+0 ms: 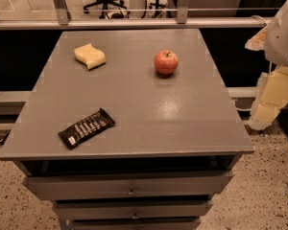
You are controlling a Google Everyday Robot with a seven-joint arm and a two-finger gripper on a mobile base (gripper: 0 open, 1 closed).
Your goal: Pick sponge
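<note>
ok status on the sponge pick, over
Hand off right side of table, above floor. Sponge untouched, far left of top. Apple sits between hand and sponge; snack bar near front, out of the way.

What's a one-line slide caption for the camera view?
Before the pick: sponge at the far left of the grey table, apple far right, snack bar near left, tool beside the right edge.

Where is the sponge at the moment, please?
The sponge lies far left on the grey cabinet top in the camera view, left of the red apple, beyond the black snack bar; the gripper hangs past the right edge.
</note>
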